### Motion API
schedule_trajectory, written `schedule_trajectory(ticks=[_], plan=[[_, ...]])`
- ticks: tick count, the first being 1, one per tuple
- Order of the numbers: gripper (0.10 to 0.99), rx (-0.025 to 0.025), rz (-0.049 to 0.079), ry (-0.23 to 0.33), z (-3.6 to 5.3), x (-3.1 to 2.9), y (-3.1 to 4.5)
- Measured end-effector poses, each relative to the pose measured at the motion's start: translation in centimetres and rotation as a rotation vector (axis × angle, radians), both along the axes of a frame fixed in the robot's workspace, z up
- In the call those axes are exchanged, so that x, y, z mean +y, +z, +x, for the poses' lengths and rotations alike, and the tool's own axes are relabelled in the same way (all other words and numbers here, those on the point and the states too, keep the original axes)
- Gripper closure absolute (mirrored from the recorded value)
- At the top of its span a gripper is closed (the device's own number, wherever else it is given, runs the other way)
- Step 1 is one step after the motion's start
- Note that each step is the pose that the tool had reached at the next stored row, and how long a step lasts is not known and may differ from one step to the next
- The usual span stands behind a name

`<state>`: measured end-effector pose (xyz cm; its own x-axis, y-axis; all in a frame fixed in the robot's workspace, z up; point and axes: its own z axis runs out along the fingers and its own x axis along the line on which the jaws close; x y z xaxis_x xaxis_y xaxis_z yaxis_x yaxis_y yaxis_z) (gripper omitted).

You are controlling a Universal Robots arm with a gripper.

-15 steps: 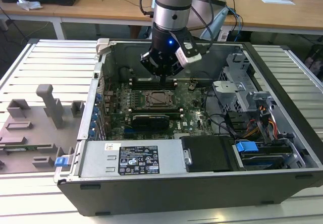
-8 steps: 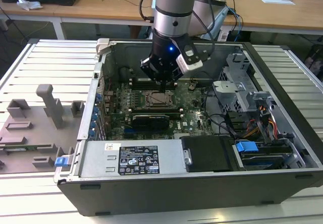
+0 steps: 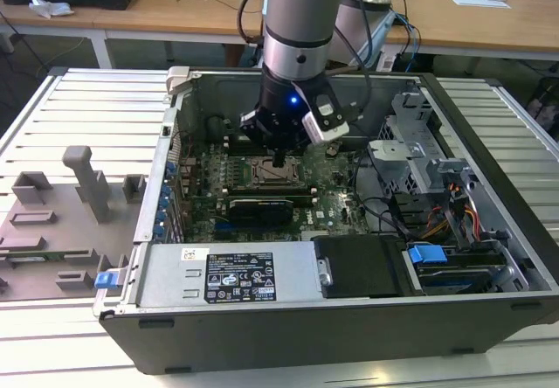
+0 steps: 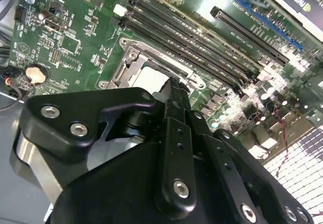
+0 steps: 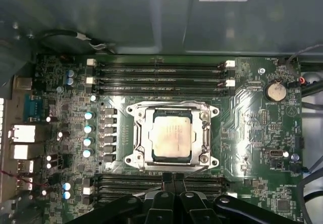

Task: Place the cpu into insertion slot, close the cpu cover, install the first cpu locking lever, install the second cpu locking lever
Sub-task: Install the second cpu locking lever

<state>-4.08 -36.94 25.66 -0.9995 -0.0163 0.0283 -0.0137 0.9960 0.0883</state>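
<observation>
The cpu (image 5: 171,135) lies flat in the insertion slot (image 5: 130,159), its pale metal top showing through the window of the cpu cover (image 5: 198,133). The silvery cover lies down around the chip. A thin wire lever (image 5: 166,103) runs along one side of the cover; whether it is latched I cannot tell. My gripper (image 5: 174,178) is shut with nothing between its fingers, and its tip sits at the socket's edge beside the cover. In the second wrist view the gripper (image 4: 174,87) hangs just over the cpu (image 4: 149,77). In the exterior view the gripper (image 3: 278,156) points down at the insertion slot (image 3: 275,175).
Long black memory slots (image 5: 159,75) flank the socket on two sides. A black graphics card (image 3: 259,207) lies in front of it, with the power supply (image 3: 236,274) nearer still. A drive cage and cables (image 3: 424,165) fill the case toward the exterior view's right. Grey fixtures (image 3: 79,196) stand outside.
</observation>
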Motion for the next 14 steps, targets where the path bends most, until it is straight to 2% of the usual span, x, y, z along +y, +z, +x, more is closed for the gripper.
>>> schedule_trajectory(ticks=[3, 5, 8, 10, 11, 14], plan=[[0.98, -0.0001, 0.02, 0.0, -0.11, -0.83, -0.26], [0.98, 0.0001, 0.021, 0.0, -0.12, -1.0, -0.91], [0.98, 0.0, 0.024, 0.0, -0.12, -1.04, -1.37], [0.98, 0.0, 0.041, 0.0, -0.16, -1.1, -1.55], [0.98, -0.0002, 0.047, 0.0, -0.45, -1.13, -1.71], [0.98, -0.0001, 0.051, 0.0, -1.06, -1.27, -2.15]])
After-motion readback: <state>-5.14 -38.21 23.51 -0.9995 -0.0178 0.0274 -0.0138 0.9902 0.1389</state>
